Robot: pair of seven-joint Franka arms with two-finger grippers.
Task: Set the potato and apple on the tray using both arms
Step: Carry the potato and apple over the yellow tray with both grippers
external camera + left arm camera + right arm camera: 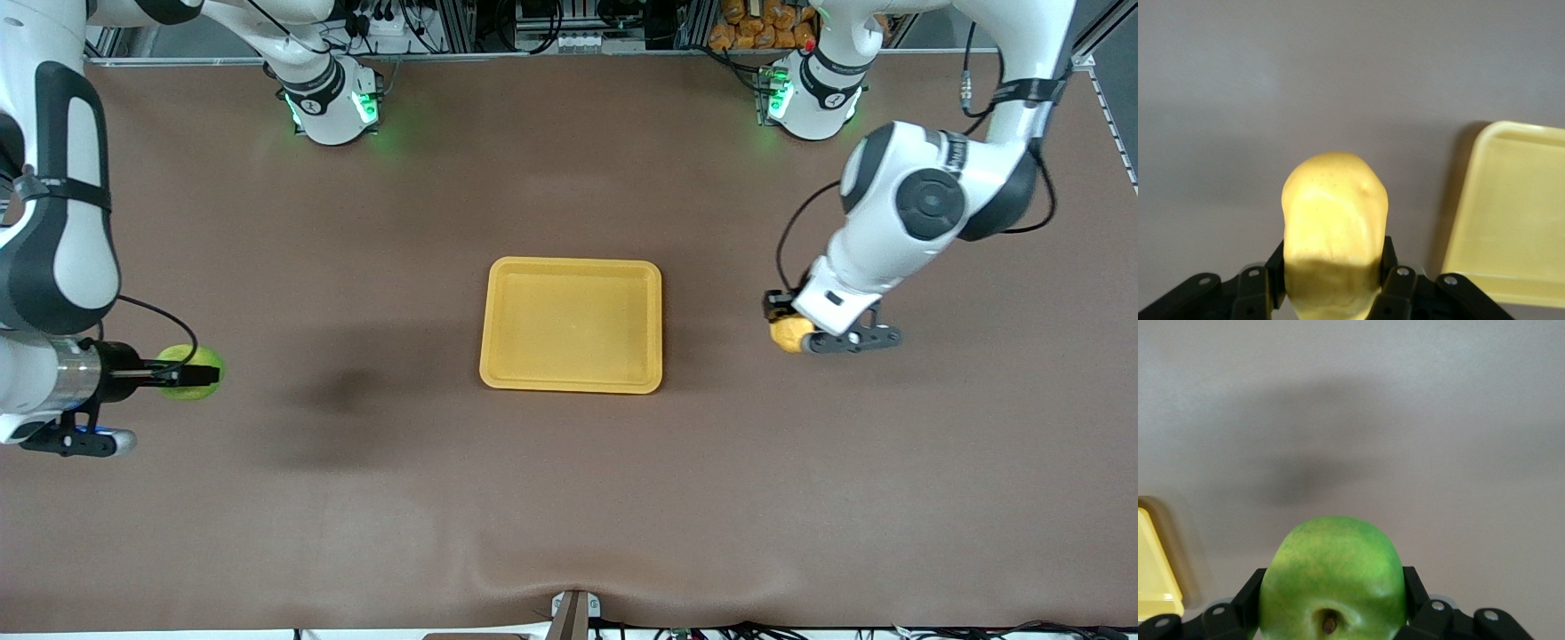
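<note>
— On the brown matte table [569, 498], what lies where?

— The covering is a dull brown sheet, slightly rippled at the edge nearest the front camera. In the middle sits the shallow rectangular yellow-orange plastic tray [572, 324] with rounded corners and a raised rim, nothing in it.

— And the arms?

— The left gripper [787, 322], black and two-fingered on its white arm, is over the table toward the left arm's end, beside the tray but apart from it. Its fingers [1395, 280] pinch the small oblong yellow-orange potato [790, 334] from both sides; it is clear of the surface.

— The other one?

— The right gripper [197, 375] is toward the right arm's end, well apart from the tray, clamped on the small round bright green apple [190, 372]. The right wrist view shows the apple's dark stem dimple and a soft shadow on the sheet.

— The room?

— Along the table's edge by the bases stand metal frames and cables, and both white arm bases [331, 102] glow green.
</note>
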